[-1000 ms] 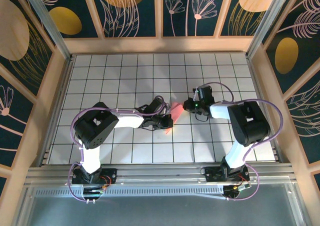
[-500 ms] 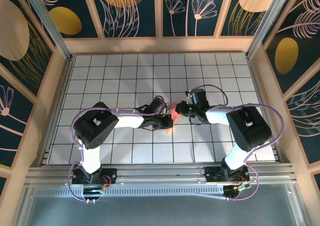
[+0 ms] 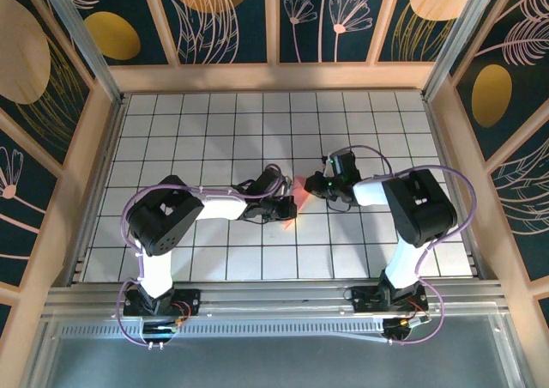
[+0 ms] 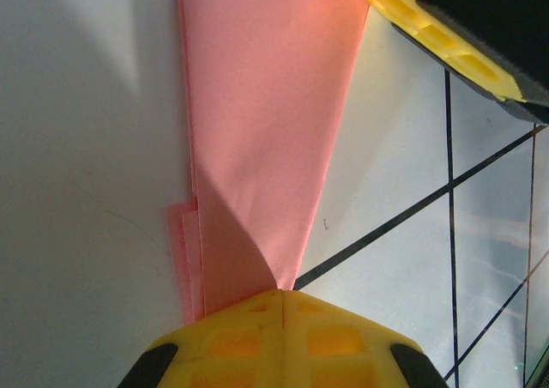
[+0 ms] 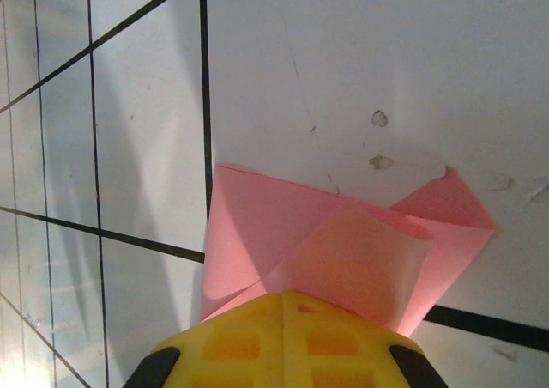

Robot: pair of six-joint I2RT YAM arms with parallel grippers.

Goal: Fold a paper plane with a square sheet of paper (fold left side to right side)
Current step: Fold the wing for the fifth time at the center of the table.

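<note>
My white tiled bench [image 3: 171, 139] with black lines stands between dark walls [image 3: 227, 19] with golden leaves. At its middle my left pincer [image 4: 281, 295] and right pincer [image 5: 287, 295] both pinch the folded pink paper [image 4: 266, 105].

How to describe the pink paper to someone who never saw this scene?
Find the middle of the white tiled table, where both arms meet. The folded paper lies between the left gripper and right gripper; it is the sole pink-red thing there.

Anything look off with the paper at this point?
Yes. By the right gripper a flap of the paper bulges up rounded, not creased flat. By the left gripper its layer edges sit stepped, not flush.
</note>
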